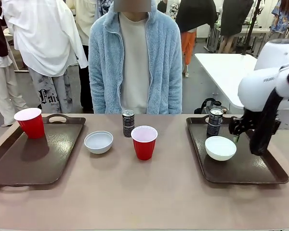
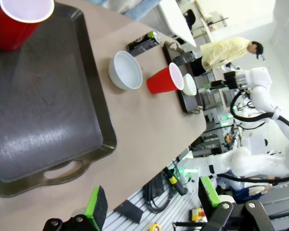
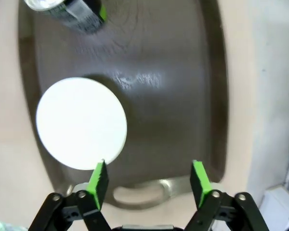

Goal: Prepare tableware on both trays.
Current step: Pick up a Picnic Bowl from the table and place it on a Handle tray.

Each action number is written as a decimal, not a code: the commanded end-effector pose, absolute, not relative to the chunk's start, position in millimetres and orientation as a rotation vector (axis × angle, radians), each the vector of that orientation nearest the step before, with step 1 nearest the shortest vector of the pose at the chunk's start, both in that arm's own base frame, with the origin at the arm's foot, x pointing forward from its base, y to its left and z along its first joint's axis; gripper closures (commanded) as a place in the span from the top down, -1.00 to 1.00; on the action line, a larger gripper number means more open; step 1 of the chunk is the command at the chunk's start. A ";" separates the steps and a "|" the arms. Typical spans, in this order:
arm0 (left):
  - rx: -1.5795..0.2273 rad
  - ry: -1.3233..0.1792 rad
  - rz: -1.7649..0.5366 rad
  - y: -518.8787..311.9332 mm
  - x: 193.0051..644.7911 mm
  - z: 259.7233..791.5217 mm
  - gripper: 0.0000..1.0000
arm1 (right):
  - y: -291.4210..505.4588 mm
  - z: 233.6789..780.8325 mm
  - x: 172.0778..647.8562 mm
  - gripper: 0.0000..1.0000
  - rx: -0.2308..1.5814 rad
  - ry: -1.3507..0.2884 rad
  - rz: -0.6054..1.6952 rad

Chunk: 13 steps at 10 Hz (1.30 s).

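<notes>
The left tray (image 1: 38,159) carries one red cup (image 1: 30,122) at its far corner. Between the trays, on the bare table, stand a white bowl (image 1: 98,142), a dark can (image 1: 128,123) and a second red cup (image 1: 144,142). A can (image 1: 214,122) and a bowl (image 1: 220,147) sit on the right tray (image 1: 250,168). My right gripper (image 1: 237,136) hovers over this tray just right of the bowl (image 3: 81,122), open (image 3: 148,179) with nothing between its fingers. My left gripper (image 2: 151,202) is open short of the left tray (image 2: 48,120).
A person in a light blue fleece jacket (image 1: 135,62) stands at the far edge of the table, hands out of sight. The table's near strip (image 1: 135,202) is bare. A white table (image 1: 226,72) stands behind on the right.
</notes>
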State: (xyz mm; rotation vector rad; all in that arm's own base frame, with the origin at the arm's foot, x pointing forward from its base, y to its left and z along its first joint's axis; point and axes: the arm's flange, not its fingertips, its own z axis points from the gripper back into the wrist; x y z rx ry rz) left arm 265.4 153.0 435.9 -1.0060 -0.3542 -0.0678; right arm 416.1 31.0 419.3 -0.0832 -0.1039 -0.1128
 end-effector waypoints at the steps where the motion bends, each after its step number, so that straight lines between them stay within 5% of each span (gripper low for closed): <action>1: -1.015 -0.357 -0.061 153.4 264.3 437.7 1.00 | 11.7 448.6 383.6 1.00 -0.052 -0.062 -0.044; 4: -1.015 -0.357 -0.061 153.4 264.3 437.7 1.00 | -14.3 485.5 355.1 1.00 0.080 -0.070 0.148; 5: -1.015 -0.357 -0.061 153.4 264.3 437.7 1.00 | -2.4 467.2 374.4 1.00 -0.059 -0.059 0.001; 12: -1.015 -0.357 -0.061 153.4 264.3 437.7 1.00 | -1.0 467.0 372.2 1.00 -0.035 -0.047 0.016; 13: -1.015 -0.357 -0.061 153.4 264.3 437.7 1.00 | -33.5 477.1 362.2 1.00 0.305 0.053 0.163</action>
